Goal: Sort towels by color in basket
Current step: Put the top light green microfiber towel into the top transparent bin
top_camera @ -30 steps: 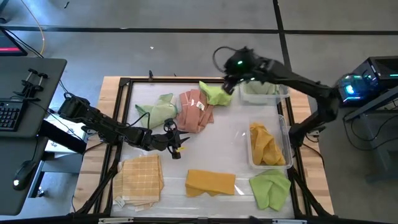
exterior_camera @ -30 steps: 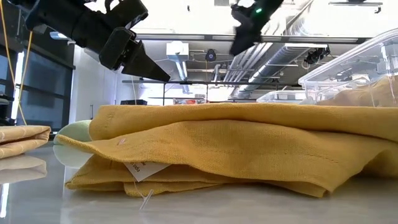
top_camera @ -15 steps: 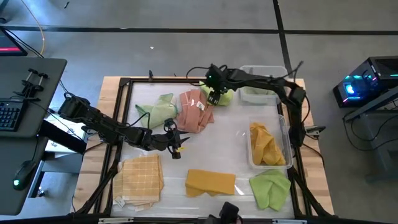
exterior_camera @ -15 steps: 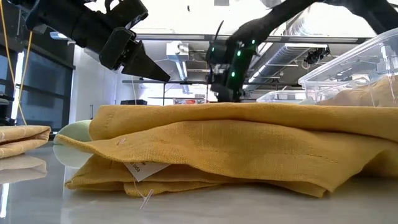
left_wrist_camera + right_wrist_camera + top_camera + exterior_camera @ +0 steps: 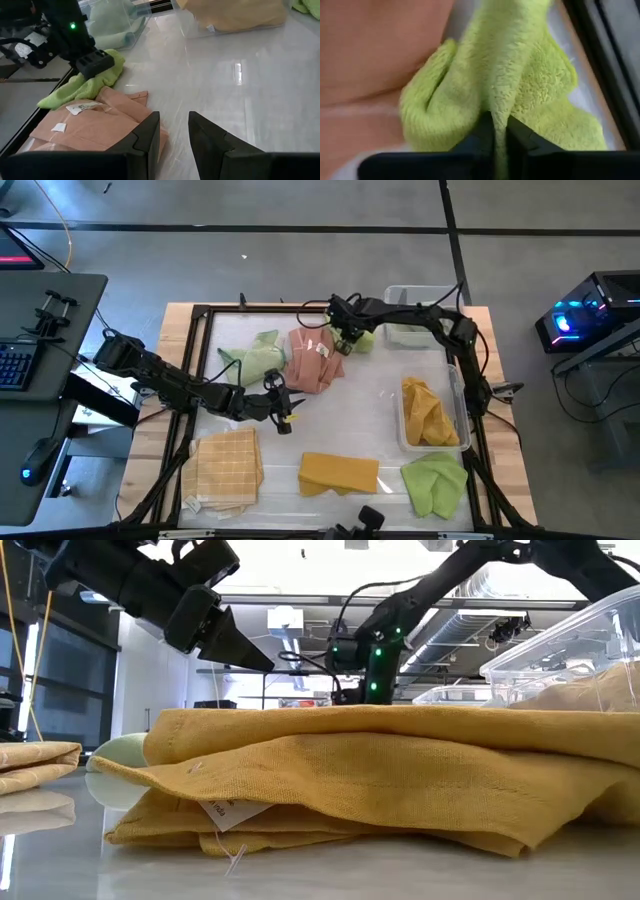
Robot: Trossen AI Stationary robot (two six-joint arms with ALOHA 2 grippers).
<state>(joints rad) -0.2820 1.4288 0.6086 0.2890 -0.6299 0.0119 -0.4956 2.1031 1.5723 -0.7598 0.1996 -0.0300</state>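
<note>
the lime green towel [image 5: 360, 338] lies bunched at the far side of the surface [image 5: 360, 420], its long axis running roughly from the salmon pink towel [image 5: 312, 360] toward the far clear bin [image 5: 425, 298], its near end touching the pink one. it is fluffy and crumpled, with a raised fold down its middle [image 5: 510, 65]. the right gripper [image 5: 347, 340] is down on it, its fingers [image 5: 485, 132] closed to a thin gap around that fold, so it has hold of the cloth.

beside the pink towel, toward the left arm, a pale green towel [image 5: 255, 358] sits rumpled. another pale green towel [image 5: 415, 330] fills the far bin, and a mustard yellow towel [image 5: 428, 412] lies in the near clear bin [image 5: 405, 435]. on the near part of the surface sit a tan check towel [image 5: 228, 468], a folded mustard yellow towel [image 5: 338, 473] and another lime green towel [image 5: 435, 483].

the left gripper [image 5: 283, 408] hovers above the middle of the surface near the pink towel, its fingers [image 5: 145, 140] a little apart and holding nothing. the folded yellow towel [image 5: 380, 780] blocks most of the low view
</note>
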